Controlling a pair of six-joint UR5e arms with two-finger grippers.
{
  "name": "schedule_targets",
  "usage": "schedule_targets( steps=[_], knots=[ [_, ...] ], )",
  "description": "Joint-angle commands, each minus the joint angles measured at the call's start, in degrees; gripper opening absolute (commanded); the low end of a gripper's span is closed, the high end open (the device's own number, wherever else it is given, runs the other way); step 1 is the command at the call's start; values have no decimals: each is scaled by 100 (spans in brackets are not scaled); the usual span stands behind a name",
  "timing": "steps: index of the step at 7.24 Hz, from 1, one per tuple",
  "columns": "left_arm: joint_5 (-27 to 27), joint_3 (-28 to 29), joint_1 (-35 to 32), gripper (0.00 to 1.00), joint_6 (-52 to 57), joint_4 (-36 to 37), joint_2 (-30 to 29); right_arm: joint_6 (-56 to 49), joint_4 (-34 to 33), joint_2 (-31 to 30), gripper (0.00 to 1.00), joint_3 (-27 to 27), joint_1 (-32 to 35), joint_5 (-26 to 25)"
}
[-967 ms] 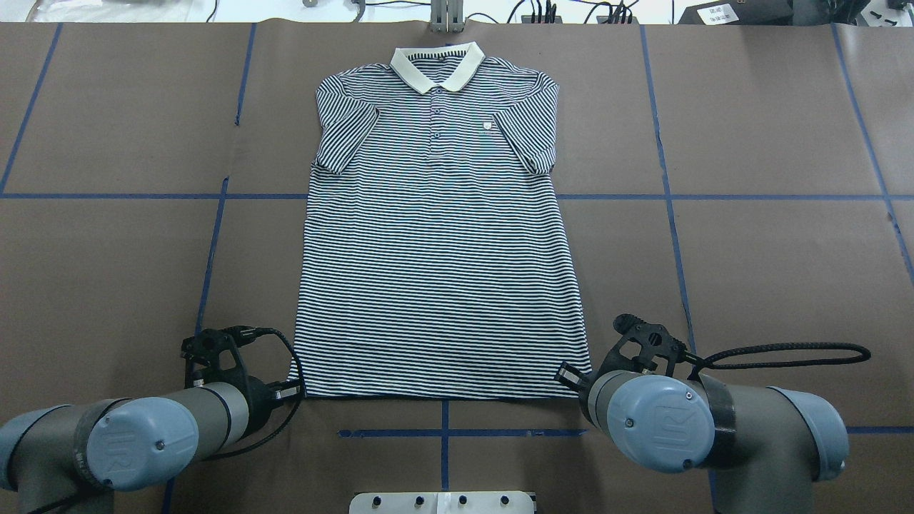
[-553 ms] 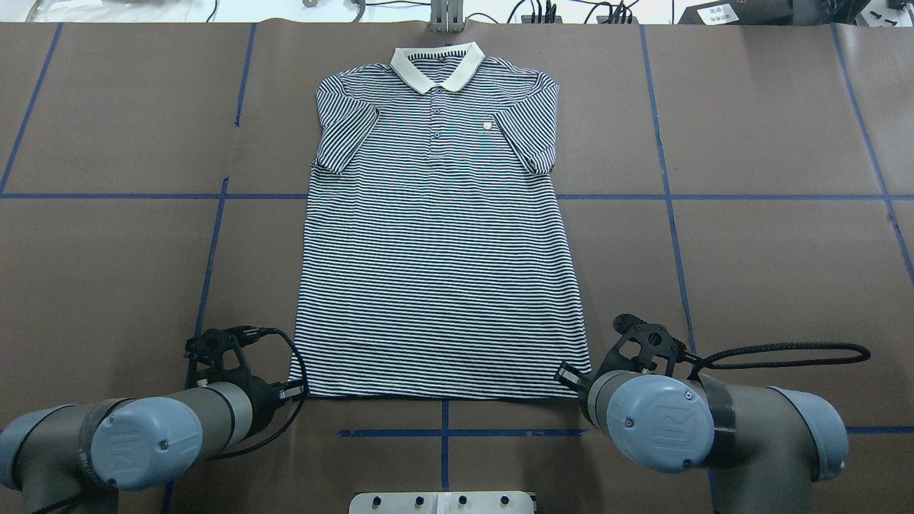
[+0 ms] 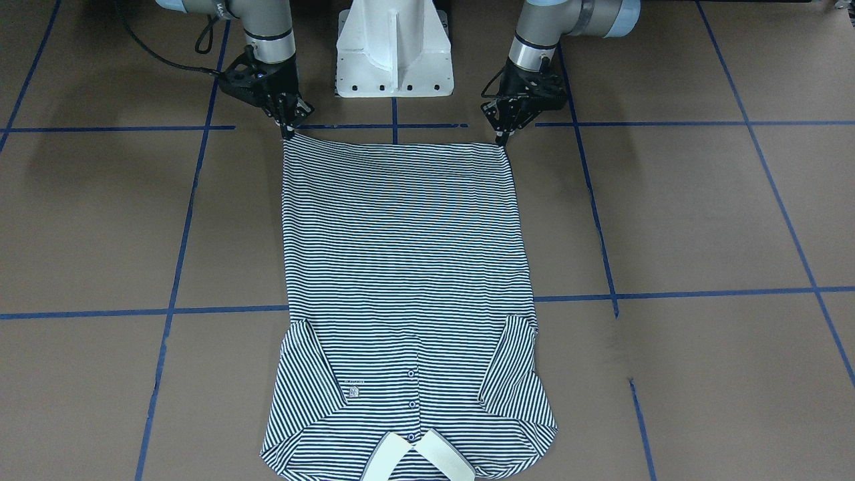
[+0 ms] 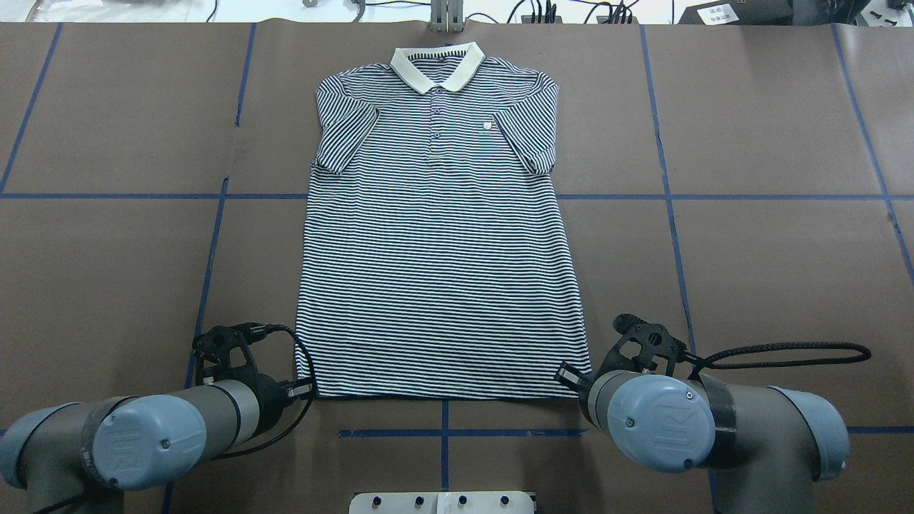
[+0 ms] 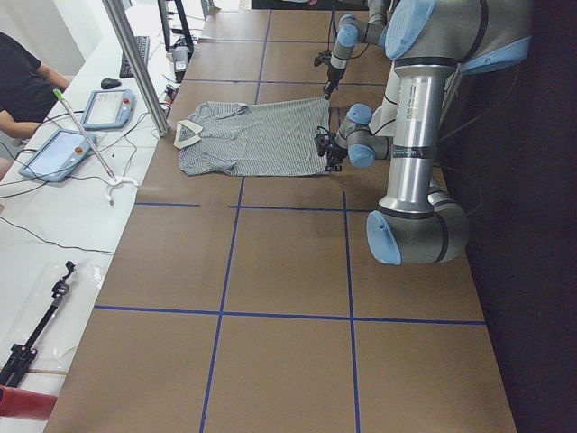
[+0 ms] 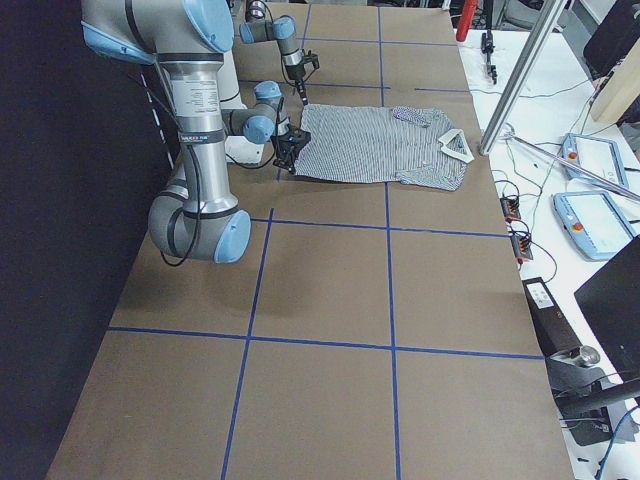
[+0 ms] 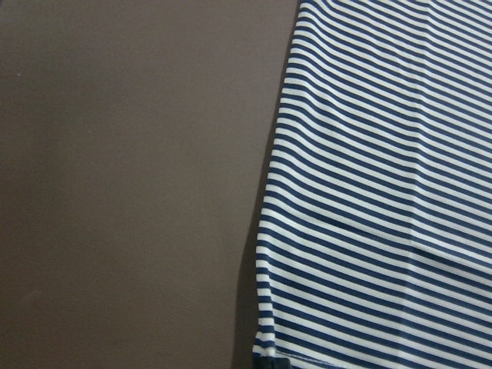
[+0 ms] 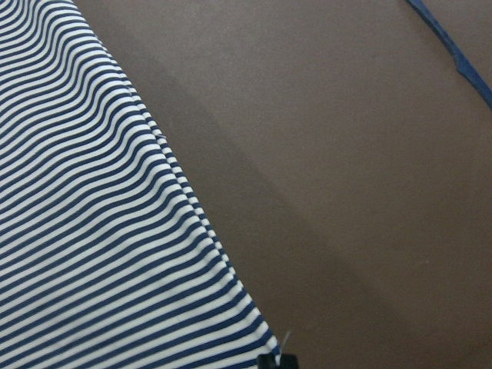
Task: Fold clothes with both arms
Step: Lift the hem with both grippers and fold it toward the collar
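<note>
Striped shirt (image 4: 443, 235) spread flat and face up on the brown counter (image 4: 771, 271), at the centre of the overhead view: collar at the top, hem at the bottom, sleeves lying in against the body. The left arm (image 4: 157, 435), lower left, and the right arm (image 4: 664, 421), lower right, each set their jaws at a hem corner. The jaws look narrowed to a point, and cloth is pinched in both. The step in hand appears to be taking hold of the hem. The next move calls for a sure grip at both corners and an even lift toward the collar.
</note>
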Motion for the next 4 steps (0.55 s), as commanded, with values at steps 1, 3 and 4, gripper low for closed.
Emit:
schedule_targets(
  steps=[1,3,4],
  knots=[
    [-8,-526,-26,0,-85,301,-42,8,-3,-315,0,353,14,-8],
    [-8,-1167,114,0,-574,890,-24,26,5,-843,0,890,-116,1],
    [-8,-1440,455,0,-892,1267,-24,43,-3,-871,0,1031,-248,9]
  ],
)
